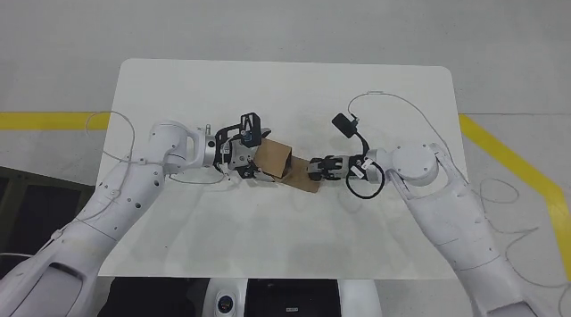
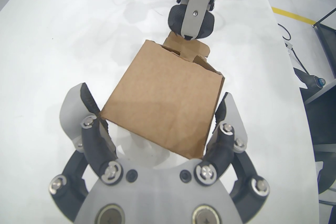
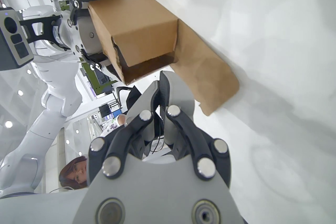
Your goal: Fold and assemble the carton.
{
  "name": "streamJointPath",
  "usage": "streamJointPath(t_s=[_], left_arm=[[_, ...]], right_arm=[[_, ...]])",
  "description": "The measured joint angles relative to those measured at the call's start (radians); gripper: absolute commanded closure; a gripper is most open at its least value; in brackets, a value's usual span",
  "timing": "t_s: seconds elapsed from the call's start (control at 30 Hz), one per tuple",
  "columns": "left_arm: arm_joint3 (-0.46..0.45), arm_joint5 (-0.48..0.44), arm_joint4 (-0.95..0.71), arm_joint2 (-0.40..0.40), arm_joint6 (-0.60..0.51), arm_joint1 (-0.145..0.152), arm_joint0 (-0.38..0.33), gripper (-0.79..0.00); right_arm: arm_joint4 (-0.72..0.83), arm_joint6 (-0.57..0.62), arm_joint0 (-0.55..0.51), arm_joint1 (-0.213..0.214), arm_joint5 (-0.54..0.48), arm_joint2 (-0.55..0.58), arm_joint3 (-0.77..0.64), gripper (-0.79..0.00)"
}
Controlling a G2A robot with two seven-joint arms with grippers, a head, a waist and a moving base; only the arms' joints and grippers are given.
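**Carton at mid-table**

The brown carton (image 2: 165, 99) is near the middle of the white table (image 1: 178, 85), between the open fingers of the left gripper (image 2: 155, 98). The right gripper (image 3: 162, 83) is pinched closed on nothing, its tip at the carton's open end beside a loose flap (image 3: 207, 72).

One carton (image 1: 284, 163), one table (image 1: 285, 94)

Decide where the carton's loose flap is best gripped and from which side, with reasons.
Grip the flap near its free end, coming from the open end, opposite the left gripper open around the carton. It is a thin sheet jutting out low along the table, so probably only its edge can be pinched.
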Motion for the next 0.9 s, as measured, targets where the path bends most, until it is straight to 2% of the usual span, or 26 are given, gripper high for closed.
streamJointPath(t_s=[0.17,0.3,0.6,0.9], left_arm=[[0.001,0.0,-0.002,-0.003,-0.001,-0.001,0.001,-0.785],[0.001,0.0,-0.003,-0.004,-0.003,-0.002,0.001,-0.785],[0.0,0.0,-0.004,-0.007,-0.008,-0.002,0.003,-0.785],[-0.005,0.0,-0.005,-0.006,-0.01,-0.004,0.005,-0.785]], right_arm=[[-0.044,0.029,-0.072,0.025,0.029,0.06,-0.048,-0.052],[-0.049,0.02,-0.085,0.028,0.013,0.054,-0.03,-0.139],[-0.042,-0.02,-0.051,0.021,-0.054,0.01,0.05,-0.148],[0.044,-0.05,-0.015,0.005,-0.139,-0.036,0.101,-0.182]])
